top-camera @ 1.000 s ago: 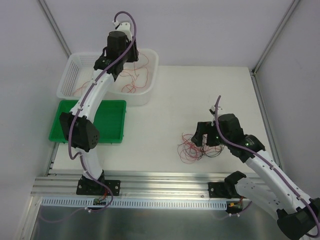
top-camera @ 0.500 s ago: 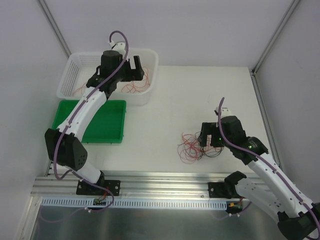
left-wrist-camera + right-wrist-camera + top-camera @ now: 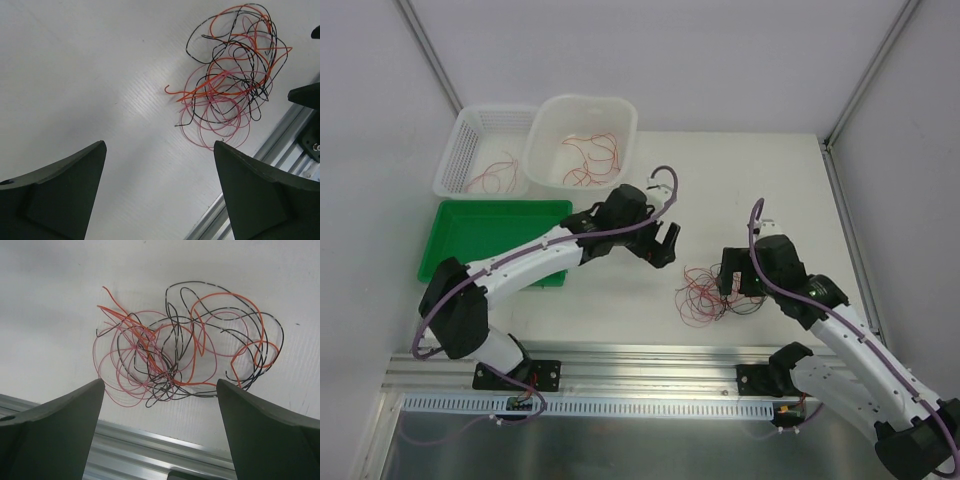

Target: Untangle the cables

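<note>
White table (image 3: 620,300) runs open behind the cables (image 3: 705,292), which lie near its front edge; left gripper (image 3: 665,245) and right gripper (image 3: 740,283) flank them, both spread.

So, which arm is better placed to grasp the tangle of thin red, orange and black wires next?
Probably the right. The open right gripper hangs directly over the tangle of thin red, orange and black wires; the open left gripper stands aside.

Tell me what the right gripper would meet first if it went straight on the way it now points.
Most likely the tangle of cables on the table, straight ahead between the right gripper's open jaws; depth is unclear.
</note>
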### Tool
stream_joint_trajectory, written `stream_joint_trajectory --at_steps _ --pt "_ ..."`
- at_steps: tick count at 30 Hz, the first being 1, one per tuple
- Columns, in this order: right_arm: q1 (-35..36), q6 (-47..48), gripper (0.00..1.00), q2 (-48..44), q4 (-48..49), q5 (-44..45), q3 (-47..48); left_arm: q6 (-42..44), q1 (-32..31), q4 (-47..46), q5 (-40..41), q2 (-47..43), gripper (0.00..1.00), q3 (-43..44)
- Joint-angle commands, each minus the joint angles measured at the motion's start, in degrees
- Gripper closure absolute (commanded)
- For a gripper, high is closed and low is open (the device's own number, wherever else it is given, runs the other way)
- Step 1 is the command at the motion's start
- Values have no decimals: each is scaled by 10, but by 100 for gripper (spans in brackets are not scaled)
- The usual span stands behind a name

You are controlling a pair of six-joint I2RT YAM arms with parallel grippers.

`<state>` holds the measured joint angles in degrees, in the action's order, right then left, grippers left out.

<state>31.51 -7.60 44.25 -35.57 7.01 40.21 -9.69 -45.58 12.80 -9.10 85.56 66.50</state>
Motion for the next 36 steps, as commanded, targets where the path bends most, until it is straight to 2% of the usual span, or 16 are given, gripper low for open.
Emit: stream_joint_trajectory --at_steps 1,4,10,17,21,22,24,25,30,33,36 --pt "2 -14 1 -11 23 -11 -8 53 -37 -39 1 35 11 4" --pt "2 -22 0 -18 23 -19 -16 84 -57 -46 -17 82 12 28" --pt "3 -33 0 -35 14 -31 -26 123 -83 -53 -28 173 21 86" --pt "2 -38 0 -40 9 -30 -36 115 -95 -61 -29 251 31 141" --pt "3 -44 0 -21 30 -37 -50 99 -96 -72 -20 262 46 137" --pt "2 -44 0 -8 45 -38 -55 98 -96 -73 -13 261 64 132" --pt "2 -51 1 3 63 -41 -71 98 -96 -79 -6 252 83 113" --pt "3 -53 1 20 83 -44 -75 82 -96 -80 -4 247 99 106" --pt "3 -66 4 71 148 -53 -104 61 -96 -86 21 207 100 57" --pt "3 -67 10 105 173 -45 -111 49 -95 -87 51 182 100 30" --pt "2 -63 28 130 184 -32 -111 23 -91 -87 87 157 100 5"
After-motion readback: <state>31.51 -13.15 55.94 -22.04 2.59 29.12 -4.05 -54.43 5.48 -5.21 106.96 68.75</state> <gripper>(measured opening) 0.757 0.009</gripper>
